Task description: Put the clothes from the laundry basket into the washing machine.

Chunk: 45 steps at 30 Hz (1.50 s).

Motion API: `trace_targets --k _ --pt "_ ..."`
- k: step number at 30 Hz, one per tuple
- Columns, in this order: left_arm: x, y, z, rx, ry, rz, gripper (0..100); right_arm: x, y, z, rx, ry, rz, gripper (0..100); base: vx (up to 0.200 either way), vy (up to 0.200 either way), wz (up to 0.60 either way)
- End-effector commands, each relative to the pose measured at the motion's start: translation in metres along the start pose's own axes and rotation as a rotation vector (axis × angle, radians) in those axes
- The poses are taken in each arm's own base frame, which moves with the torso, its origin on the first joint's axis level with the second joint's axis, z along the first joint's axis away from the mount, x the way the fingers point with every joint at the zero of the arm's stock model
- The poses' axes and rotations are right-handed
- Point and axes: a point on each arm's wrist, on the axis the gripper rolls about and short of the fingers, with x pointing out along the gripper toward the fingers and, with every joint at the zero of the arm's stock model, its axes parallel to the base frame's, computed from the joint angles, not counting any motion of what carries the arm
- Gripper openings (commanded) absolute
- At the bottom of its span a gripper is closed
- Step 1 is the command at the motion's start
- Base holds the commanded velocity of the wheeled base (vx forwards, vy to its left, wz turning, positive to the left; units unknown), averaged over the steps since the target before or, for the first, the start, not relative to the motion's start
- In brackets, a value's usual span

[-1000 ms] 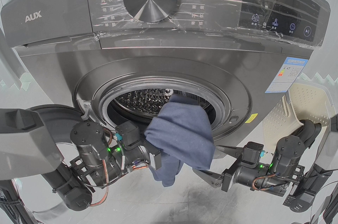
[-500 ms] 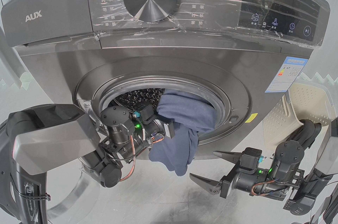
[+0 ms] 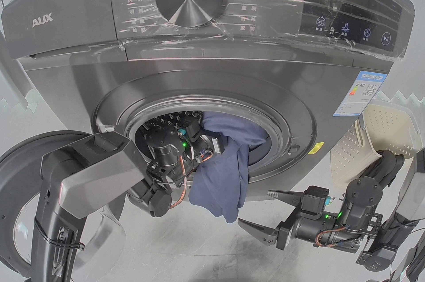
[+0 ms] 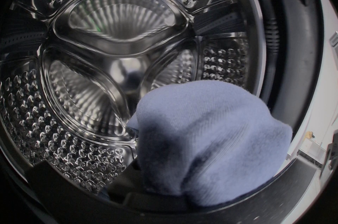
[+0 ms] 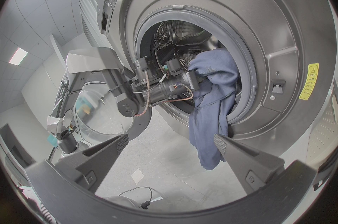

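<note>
The washing machine (image 3: 199, 75) is standing with its round door (image 3: 22, 181) swung open on the robot's left. The left gripper (image 3: 216, 144) is reaching into the mouth of the machine, just inside the door ring (image 3: 283, 137), and a blue garment (image 3: 221, 181) is lying bunched over its tip. The cloth is covering the gripper's end, and it is clamping the fabric. The upper part of the garment is sitting inside the opening in front of the steel drum (image 4: 116, 24), while the rest is spilling over the lower lip of the ring and hanging down outside, above the floor (image 3: 199, 252). The right gripper (image 3: 256, 207) is hovering low in front of the machine, below and to the right of the hanging cloth, with its jaws spread wide and holding nothing. The cream laundry basket (image 3: 389, 128) is standing beside the machine on the robot's right.
</note>
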Motion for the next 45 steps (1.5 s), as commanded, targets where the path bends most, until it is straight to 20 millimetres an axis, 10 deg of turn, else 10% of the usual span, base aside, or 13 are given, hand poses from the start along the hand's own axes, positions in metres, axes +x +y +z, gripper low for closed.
trace_targets --k 1,16,28,29,45 --pt "0.020 0.016 -0.009 0.006 -0.007 0.074 0 0.001 0.000 -0.001 0.000 0.006 0.001 100 0.000 0.000 0.00" --pt "0.067 0.037 0.012 0.013 -0.061 0.184 0 0.001 0.005 -0.004 0.003 0.016 0.007 100 0.000 0.000 0.00" --pt "0.065 0.037 0.014 -0.027 -0.049 0.199 0 0.002 0.007 -0.006 0.003 0.022 0.006 100 0.000 0.000 0.00" --pt "0.064 0.036 0.014 -0.035 -0.041 0.197 100 0.002 0.007 -0.006 0.003 0.022 0.006 100 0.000 0.000 0.00" --pt "-0.001 0.002 0.029 -0.099 0.342 0.109 100 0.003 0.008 -0.006 0.002 0.025 0.010 100 0.000 0.000 0.00"
